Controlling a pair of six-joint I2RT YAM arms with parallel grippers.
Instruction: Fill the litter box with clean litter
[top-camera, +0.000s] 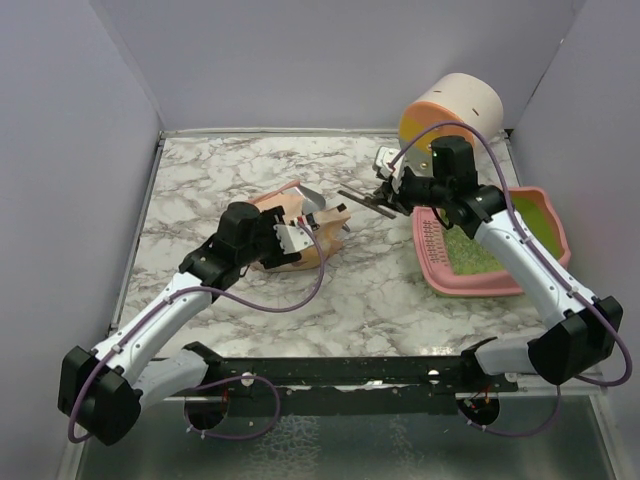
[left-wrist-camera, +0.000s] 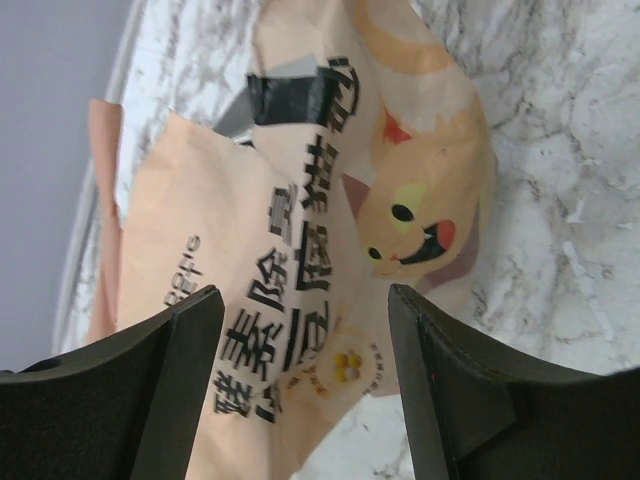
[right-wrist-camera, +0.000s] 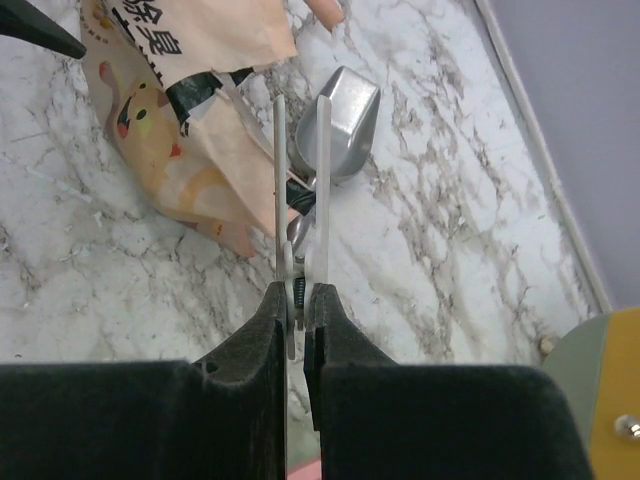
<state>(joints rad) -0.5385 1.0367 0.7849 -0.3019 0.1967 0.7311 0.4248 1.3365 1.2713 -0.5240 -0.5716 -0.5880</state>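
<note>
Litter box (top-camera: 470, 288) just beside right tool (top-camera: 390, 193)

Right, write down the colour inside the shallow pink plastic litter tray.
Lime green; the pink plastic tray shows best in the top external view.

On the tan paper bag (left-wrist-camera: 300, 300) I read bold black Chinese characters, 除臭 and 豆腐猫砂 among them; the smaller print beside them I cannot read

Left end effector (left-wrist-camera: 305, 298) was wide open, arm stretched forward low. Right end effector (right-wrist-camera: 298, 295) was clamped tight on scissors (right-wrist-camera: 322, 180), arm reaching forward-left.
</note>
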